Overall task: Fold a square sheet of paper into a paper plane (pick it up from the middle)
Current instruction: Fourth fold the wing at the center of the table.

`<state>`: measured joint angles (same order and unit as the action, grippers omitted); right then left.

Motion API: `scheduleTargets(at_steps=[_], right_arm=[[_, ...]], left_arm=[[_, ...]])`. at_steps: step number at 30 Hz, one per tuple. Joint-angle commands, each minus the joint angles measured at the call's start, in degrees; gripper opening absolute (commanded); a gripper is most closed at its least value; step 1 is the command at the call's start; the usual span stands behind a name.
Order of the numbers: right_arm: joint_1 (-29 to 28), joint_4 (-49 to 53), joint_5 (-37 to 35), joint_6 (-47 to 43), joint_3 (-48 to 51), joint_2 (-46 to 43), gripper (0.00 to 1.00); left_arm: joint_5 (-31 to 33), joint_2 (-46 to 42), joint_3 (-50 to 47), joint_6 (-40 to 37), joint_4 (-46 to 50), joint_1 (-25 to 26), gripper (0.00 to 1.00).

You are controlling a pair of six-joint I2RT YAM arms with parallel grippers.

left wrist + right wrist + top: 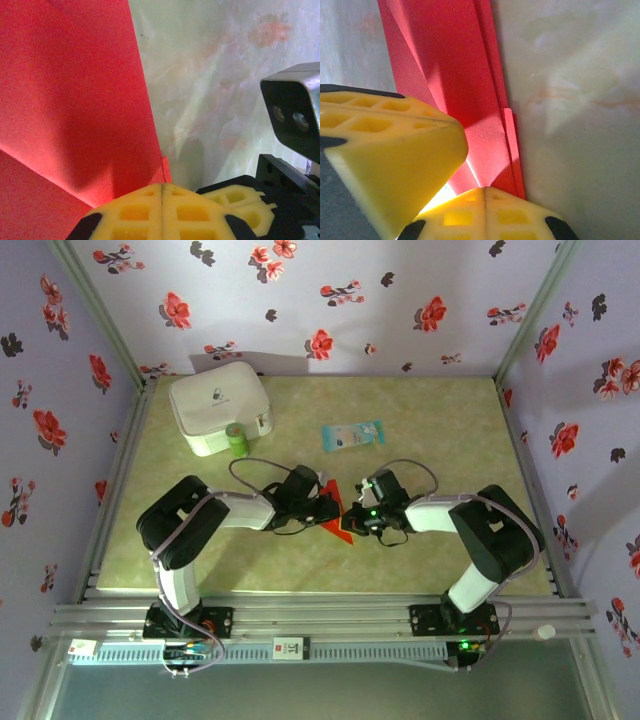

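Note:
The red sheet of paper (339,524) is folded into a slim, layered wedge and sits mid-table between the two arms. My left gripper (329,506) and right gripper (351,513) meet over it, tip to tip. In the left wrist view the paper (75,100) rises from the closed seam of my left gripper (162,186), and the right gripper's yellow fingers (245,207) sit just beside it. In the right wrist view the creased paper (465,75) runs up from the seam of my right gripper (485,189), with the left gripper's fingers (385,150) pressed close at the left.
A white boxy case (220,410) stands at the back left with a small green bottle (236,440) in front of it. A pale blue packet (352,434) lies behind the grippers. Floral walls enclose the green table (450,420) on three sides.

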<state>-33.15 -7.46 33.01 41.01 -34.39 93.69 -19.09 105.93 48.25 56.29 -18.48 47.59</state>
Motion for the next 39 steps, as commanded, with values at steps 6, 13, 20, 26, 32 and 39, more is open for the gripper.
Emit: scheduleTargets(at_steps=[6,13,20,26,32,39], right_arm=[[-0.08,8.62,-5.64,-2.11,2.58,1.94,0.0],[-0.07,11.05,-6.69,-3.77,2.31,1.79,0.0],[-0.08,12.68,-6.69,-5.12,2.14,1.41,0.0],[-0.08,13.26,-6.56,-5.57,2.05,1.36,0.0],[-0.08,13.36,-6.39,-6.23,2.51,1.35,0.0],[0.02,13.01,-5.76,-6.53,2.61,2.02,0.0]], left_arm=[[4.13,3.93,0.23,1.34,4.44,-1.31,0.0],[4.15,3.49,2.16,-0.29,7.85,-4.56,0.0],[4.07,4.38,6.33,-2.87,12.82,-8.21,0.0],[2.97,5.3,8.73,-5.15,14.9,-11.8,0.0],[2.75,6.35,10.84,-8.57,18.03,-15.81,0.0],[2.26,6.55,11.95,-12.38,20.57,-19.69,0.0]])
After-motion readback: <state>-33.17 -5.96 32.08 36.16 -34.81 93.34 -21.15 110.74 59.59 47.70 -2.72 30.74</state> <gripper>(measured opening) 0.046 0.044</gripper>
